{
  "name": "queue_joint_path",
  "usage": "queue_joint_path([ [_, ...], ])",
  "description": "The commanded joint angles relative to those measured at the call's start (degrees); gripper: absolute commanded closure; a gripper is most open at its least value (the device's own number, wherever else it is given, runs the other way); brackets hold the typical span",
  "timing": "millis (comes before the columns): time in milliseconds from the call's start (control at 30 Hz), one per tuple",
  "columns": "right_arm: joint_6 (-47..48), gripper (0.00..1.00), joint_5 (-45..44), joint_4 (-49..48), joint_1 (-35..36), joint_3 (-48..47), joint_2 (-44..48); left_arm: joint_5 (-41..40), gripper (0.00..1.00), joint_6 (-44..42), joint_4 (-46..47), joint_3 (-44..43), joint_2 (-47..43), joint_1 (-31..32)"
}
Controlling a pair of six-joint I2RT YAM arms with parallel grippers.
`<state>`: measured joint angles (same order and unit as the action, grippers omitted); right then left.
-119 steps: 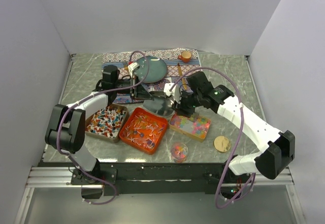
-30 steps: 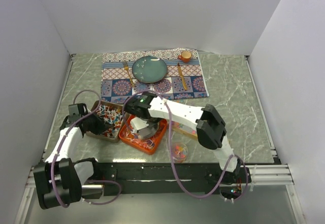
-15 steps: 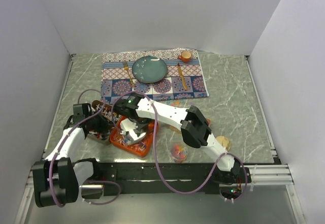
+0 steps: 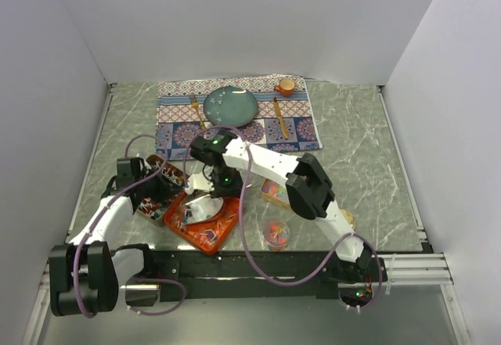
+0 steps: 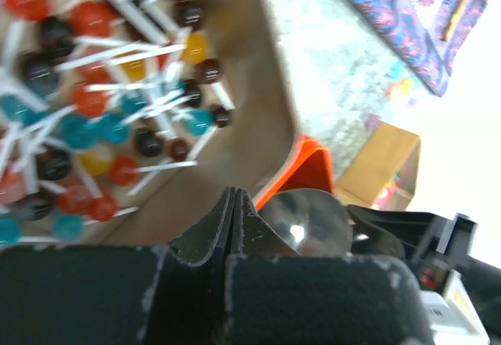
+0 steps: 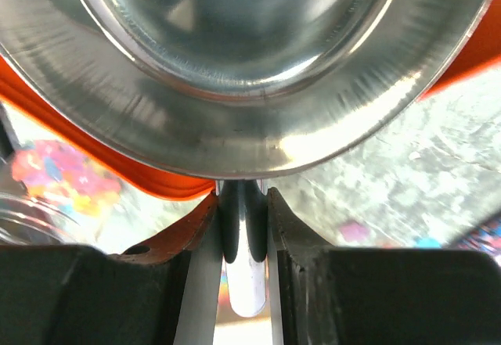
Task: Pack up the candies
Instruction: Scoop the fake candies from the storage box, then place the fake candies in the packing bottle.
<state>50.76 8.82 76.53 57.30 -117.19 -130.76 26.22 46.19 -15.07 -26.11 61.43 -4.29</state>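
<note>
The candies lie in three trays: red-white-blue ones (image 4: 160,174) in a metal tray, orange-red ones (image 4: 188,221) in a tilted orange tray (image 4: 205,239), and pastel ones (image 4: 275,192) in a tray half hidden by my right arm. Some fill a small clear cup (image 4: 275,233). My right gripper (image 4: 220,187) is shut on the handle of a silver scoop (image 4: 205,208), whose bowl (image 6: 250,63) hangs over the orange tray (image 6: 94,138); no candy shows in it. My left gripper (image 4: 167,190) is shut and empty at the metal tray's wall (image 5: 258,102), beside its candies (image 5: 94,102).
A patterned placemat (image 4: 301,130) at the back holds a teal plate (image 4: 231,105), a fork, a knife and a small orange cup (image 4: 287,87). A round wooden lid (image 4: 347,220) peeks out by my right arm. White walls close three sides.
My right arm has swung the scoop back toward the middle over the orange tray, which has slid toward the near left and turned. My left gripper has edged toward the tray's right side.
</note>
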Motion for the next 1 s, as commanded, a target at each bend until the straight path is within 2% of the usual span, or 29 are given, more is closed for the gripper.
queue_joint_path([
  [0,-2.7,1.00,13.0,-12.5,-1.4,6.1,5.9,3.8,0.99,-1.5,1.2,-6.6,1.2,0.6],
  [167,-5.6,1.00,13.8,-16.3,-1.8,7.6,7.6,5.5,0.99,-2.0,-0.1,-10.0,2.5,0.1],
  [367,-0.2,1.00,11.6,-24.0,-0.3,16.1,13.1,11.5,0.99,-0.8,-0.1,-10.9,4.2,-5.3],
  [533,-0.6,1.00,14.3,-32.6,-1.9,27.9,22.6,14.0,0.99,0.9,1.9,-11.3,4.7,-8.1],
  [800,-5.8,1.00,22.5,-43.7,-7.5,41.6,39.6,17.2,0.99,-0.8,0.6,-17.0,8.4,-9.5],
  [900,-5.0,1.00,21.6,-41.7,-9.7,43.5,45.1,17.5,0.99,-0.6,1.0,-18.4,9.2,-9.7],
  [967,-0.6,1.00,19.1,-36.6,-10.8,44.7,49.2,17.1,0.98,-0.3,1.0,-19.1,9.4,-9.7],
])
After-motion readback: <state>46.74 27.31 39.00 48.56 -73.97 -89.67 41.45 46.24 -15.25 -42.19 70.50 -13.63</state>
